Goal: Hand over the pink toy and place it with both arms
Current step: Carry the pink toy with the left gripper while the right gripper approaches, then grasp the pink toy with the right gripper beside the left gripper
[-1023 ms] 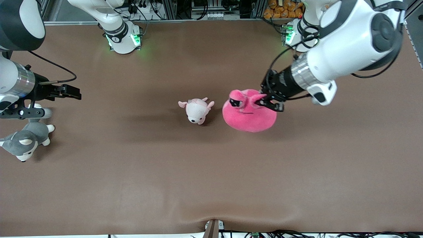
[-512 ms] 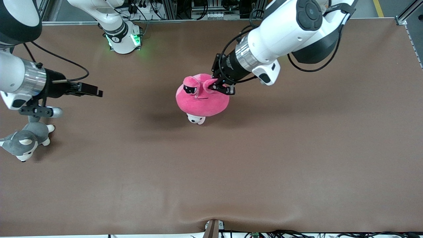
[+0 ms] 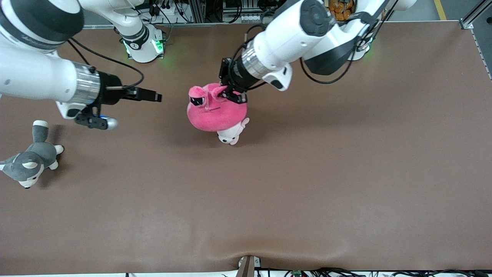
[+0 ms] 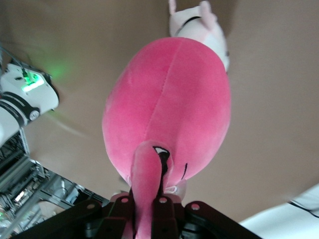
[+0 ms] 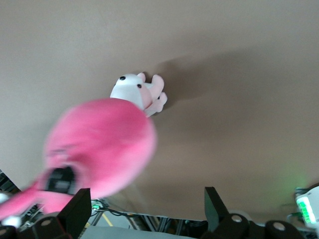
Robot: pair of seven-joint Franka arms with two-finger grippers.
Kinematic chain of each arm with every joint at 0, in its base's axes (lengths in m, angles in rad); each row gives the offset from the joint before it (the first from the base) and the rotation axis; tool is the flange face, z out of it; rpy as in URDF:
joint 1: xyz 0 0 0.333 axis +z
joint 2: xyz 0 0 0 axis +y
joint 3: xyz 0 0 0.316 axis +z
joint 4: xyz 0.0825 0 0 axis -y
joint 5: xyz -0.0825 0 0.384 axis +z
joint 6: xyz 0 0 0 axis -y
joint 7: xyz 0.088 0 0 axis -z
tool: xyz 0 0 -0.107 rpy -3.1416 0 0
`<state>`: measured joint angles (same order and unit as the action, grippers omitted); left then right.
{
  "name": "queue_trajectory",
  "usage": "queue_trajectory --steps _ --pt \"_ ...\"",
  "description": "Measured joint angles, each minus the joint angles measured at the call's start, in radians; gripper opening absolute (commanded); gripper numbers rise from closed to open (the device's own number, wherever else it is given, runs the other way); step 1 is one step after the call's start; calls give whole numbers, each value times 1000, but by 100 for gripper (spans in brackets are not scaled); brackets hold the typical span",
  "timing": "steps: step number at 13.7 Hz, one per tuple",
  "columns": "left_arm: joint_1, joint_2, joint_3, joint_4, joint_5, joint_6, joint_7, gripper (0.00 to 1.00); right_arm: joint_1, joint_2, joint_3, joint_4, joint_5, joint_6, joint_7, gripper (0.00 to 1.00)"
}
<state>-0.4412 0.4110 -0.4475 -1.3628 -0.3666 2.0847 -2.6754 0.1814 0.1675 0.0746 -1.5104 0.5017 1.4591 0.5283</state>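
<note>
The hot-pink round plush toy [image 5: 99, 149] hangs in the air above the brown desk [image 5: 239, 64], blurred. Past its edge the small pale pink-and-white animal plush [image 5: 138, 93] lies on the desk. The right claw [image 5: 147, 211] has its two black fingers [image 5: 215, 205] spread wide, holding nothing.

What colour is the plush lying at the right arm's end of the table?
Grey and white husky plush, clearest in the front view.
</note>
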Motion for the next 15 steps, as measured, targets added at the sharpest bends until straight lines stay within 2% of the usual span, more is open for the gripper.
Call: queue_trajectory --steps 4,10,15 --pt "-49 26 0 0 0 3 -1 0 41 8 0 -3 7 41 50 100" --pt "-69 30 -1 12 0 3 0 0 102 47 0 -33 7 60 55 100" --pt "-68 30 1 26 0 3 4 0 146 49 0 -73 7 -40 57 100"
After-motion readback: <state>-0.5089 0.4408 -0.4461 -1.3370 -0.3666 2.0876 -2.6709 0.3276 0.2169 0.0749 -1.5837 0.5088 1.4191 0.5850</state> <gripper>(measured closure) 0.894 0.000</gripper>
